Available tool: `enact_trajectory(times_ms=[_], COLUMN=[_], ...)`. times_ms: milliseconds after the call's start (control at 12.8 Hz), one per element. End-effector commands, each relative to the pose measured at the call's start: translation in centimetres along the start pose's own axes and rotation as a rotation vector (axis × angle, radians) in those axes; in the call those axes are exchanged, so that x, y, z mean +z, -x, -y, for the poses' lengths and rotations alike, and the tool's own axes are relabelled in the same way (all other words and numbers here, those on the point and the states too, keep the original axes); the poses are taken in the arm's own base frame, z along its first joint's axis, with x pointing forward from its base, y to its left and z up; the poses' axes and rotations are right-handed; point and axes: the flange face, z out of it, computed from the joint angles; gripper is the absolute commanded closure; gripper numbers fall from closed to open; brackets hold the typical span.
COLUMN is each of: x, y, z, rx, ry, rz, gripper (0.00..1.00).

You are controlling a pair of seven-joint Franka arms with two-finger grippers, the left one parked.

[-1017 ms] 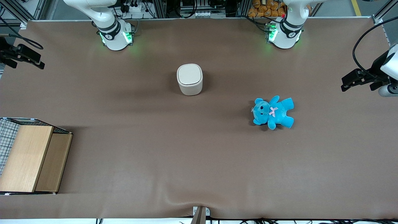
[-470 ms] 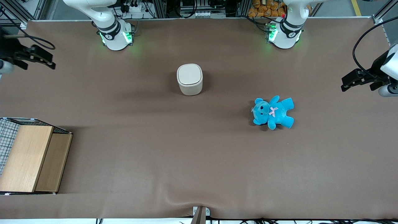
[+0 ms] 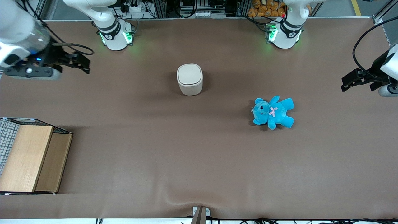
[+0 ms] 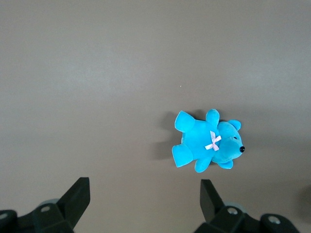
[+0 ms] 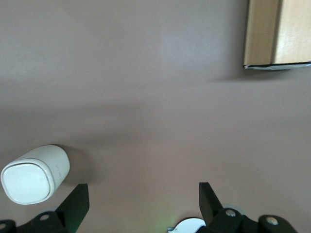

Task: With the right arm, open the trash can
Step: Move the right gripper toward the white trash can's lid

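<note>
Lying nearest the front camera, at the working arm's end of the brown table (image 3: 199,161), was a light wooden box (image 3: 29,158) with a wire-grid side. Farther from the camera, toward the parked arm's end, a blue plush bear (image 3: 273,112) with a pink bow lay flat on the table. Farther again, near the middle of the table, stood the cream-white trash can (image 3: 189,79), upright with its lid closed and nothing touching it. The right arm (image 3: 18,34) reached in above the table at the working arm's end, and its black gripper (image 3: 82,62) hung well apart from the trash can, its two fingers (image 5: 73,204) spread apart and holding nothing.
</note>
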Motion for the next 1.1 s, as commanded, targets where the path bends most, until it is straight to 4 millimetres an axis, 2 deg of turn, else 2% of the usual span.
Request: enact_trajectory(times_ms=[0,78,157,235,313,391,470,548,704,939,1017], x=[1.3,2.2,2.9,3.8,4.9,6.6,8.0,8.8,11.1,15.4,17.2], y=[-0.7,-0.8,-0.8,-0.5,-0.2,0.1,0.7,1.3,3.0,4.9,6.5], z=[2.8,3.9,5.5,7.6,9.4,10.8,12.5,13.8,16.6,19.7,21.7], rx=[-0.01,-0.036,-0.06,-0.093,-0.118,-0.097,-0.082,-0.084,-0.105,-0.131,-0.108], ry=[-0.073,-0.081,-0.082,-0.083,-0.082,-0.076,-0.074,-0.071,-0.057,-0.058,-0.06], rz=[0.064,0.081,0.089,0.095,0.104,0.112,0.113,0.114,0.126,0.108,0.093], gripper=[0.07,0.19,0.25,0.4,0.51,0.55,0.62,0.78,0.97,1.0,1.0])
